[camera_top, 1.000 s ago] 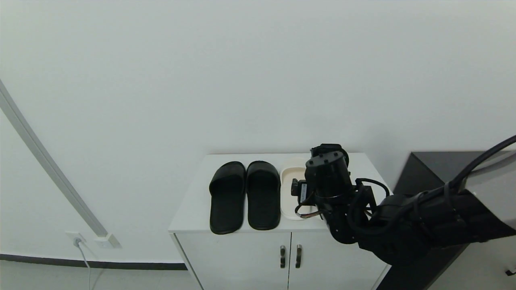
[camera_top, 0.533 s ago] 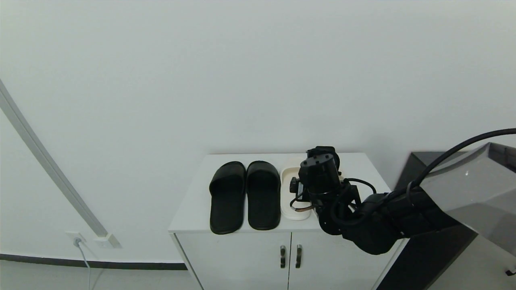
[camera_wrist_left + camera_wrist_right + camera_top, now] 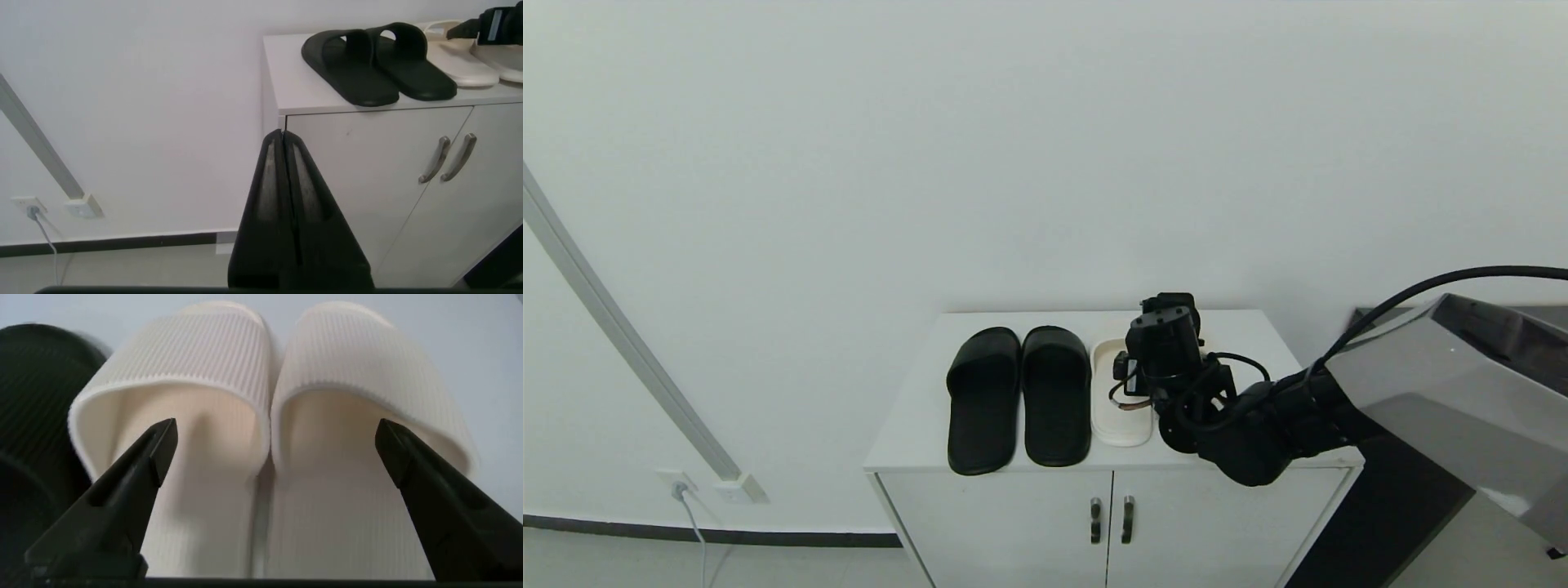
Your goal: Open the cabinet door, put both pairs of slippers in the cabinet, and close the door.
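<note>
Now my right arm has pushed forward over the cabinet (image 3: 915, 433), so my right fingers (image 3: 122, 502), spread wide, flank the white slippers (image 3: 204, 367) on its top. They are ribbed, soft-looking foam with rounded toes. The smooth black slippers (image 3: 1054, 392) lie beside them. My left fingers (image 3: 310, 220) are pressed together, empty. The doors (image 3: 1005, 531) aren't open yet, so grasping seems early.

cabinet (image 3: 915, 429) top | black slippers (image 3: 1013, 408) | cream slippers (image 3: 327, 498) (side by side)
</note>
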Robot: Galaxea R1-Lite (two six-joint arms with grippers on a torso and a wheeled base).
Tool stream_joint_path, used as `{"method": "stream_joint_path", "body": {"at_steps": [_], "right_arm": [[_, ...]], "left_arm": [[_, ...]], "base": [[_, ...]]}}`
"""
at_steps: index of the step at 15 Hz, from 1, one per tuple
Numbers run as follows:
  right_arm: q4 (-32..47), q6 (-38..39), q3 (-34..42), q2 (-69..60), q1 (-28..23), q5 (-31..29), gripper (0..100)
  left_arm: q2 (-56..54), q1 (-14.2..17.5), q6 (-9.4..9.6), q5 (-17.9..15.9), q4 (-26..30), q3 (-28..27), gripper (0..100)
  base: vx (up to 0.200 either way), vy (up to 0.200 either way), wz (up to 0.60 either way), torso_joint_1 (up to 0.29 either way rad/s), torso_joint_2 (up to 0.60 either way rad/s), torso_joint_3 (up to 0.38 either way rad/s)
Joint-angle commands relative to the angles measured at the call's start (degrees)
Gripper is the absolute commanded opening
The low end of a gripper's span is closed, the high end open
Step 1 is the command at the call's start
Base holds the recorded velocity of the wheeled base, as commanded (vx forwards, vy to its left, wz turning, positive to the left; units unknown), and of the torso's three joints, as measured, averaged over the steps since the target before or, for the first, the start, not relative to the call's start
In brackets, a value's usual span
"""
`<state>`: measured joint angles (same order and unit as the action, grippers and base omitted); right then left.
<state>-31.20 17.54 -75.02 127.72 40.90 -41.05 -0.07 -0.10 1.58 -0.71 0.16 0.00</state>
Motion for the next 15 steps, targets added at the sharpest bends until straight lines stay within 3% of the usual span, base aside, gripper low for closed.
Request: {"method": "stream_joint_path", "body": {"at_steps": [1,5,6,15], "right_arm": [[-0.97,-0.84,-1.09,1.83,-1.0,0.0,100],[-4.84,-3.04,-1.88,4.12,-1.88,0.09,100],[-5.02,-3.22,-2.06,4.29,-1.96,0.09,0],[-5.1,-4.09,-0.65,0.78,-1.79,0.0,0]], "left_arm": [[0.07,0.01,0.0,0.0,0.02,0.0,0],[0.07,0.01,0.0,0.0,0.02,0.0,0],[0.07,0.01,0.0,0.0,0.02,0.0,0],[0.07,0.01,-0.09,0.0,0.02,0.0,0]], "base": [[0.0,0.0,0.0,0.0,0.0,0.0],[0.0,0.0,0.0,0.0,0.0,0.0],[0.0,0.0,0.0,0.0,0.0,0.0],[0.0,0.0,0.0,0.0,0.0,0.0]]}}
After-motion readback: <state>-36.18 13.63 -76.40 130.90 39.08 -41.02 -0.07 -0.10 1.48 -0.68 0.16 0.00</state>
